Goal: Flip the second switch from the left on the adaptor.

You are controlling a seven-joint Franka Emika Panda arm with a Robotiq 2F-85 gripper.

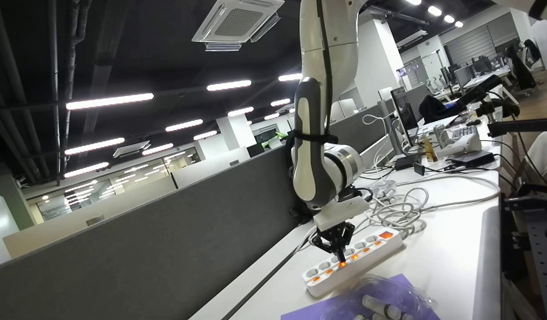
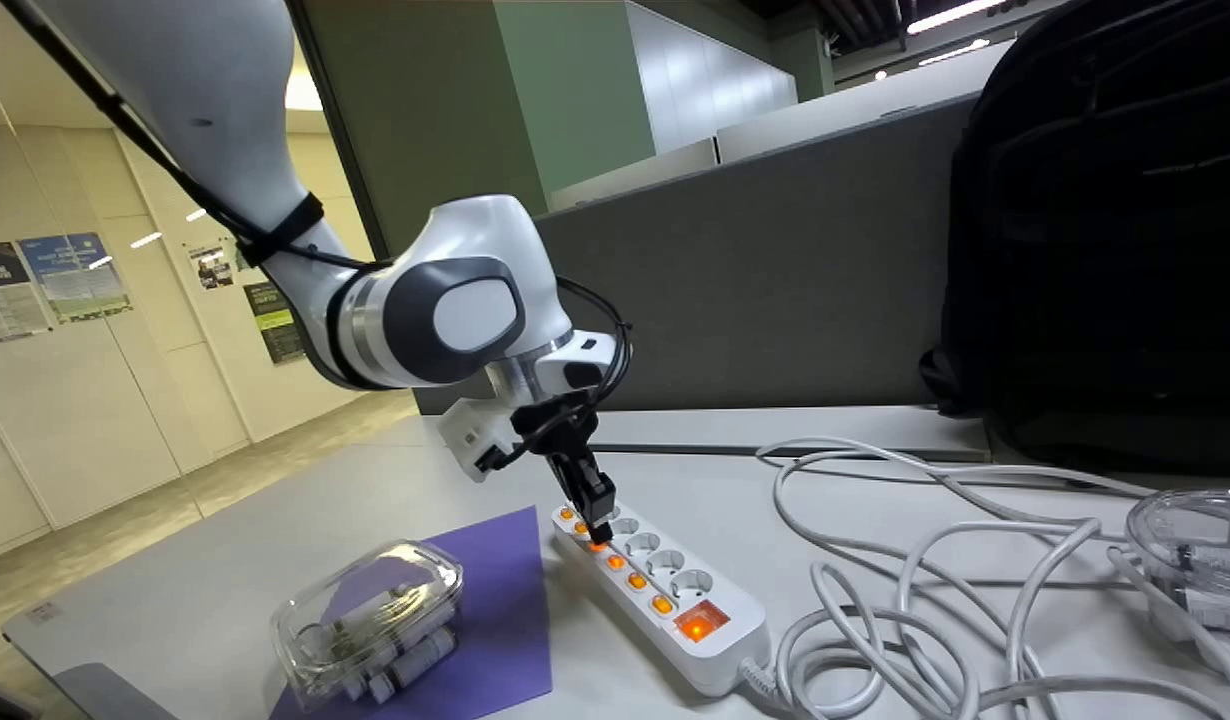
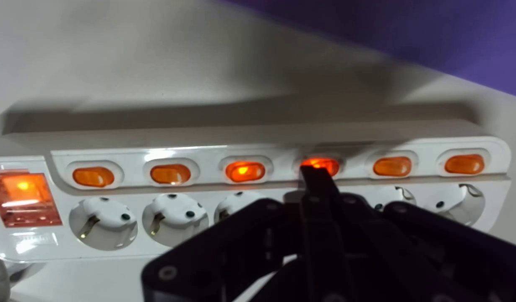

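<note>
The adaptor is a long white power strip on the white desk, visible in both exterior views (image 1: pixel 362 270) (image 2: pixel 665 562) and the wrist view (image 3: pixel 207 170). It has a row of small orange switches beside round sockets, and a large lit switch (image 3: pixel 25 199) at its cord end. My gripper (image 3: pixel 319 172) is shut and empty, pointing down. It also shows in both exterior views (image 1: pixel 341 258) (image 2: pixel 600 532). Its tips cover part of a glowing switch (image 3: pixel 331 165), third from the right in the wrist view; contact is unclear. The switch left of it (image 3: pixel 244 171) glows too; the others look unlit.
A purple sheet (image 2: pixel 510 610) lies beside the strip, with a clear plastic box (image 2: pixel 375 610) of small bottles on it. Loose white cables (image 2: pixel 875 600) lie by the cord end. A dark partition (image 1: pixel 189 249) runs along the desk. A black backpack (image 2: pixel 1105 250) stands against it.
</note>
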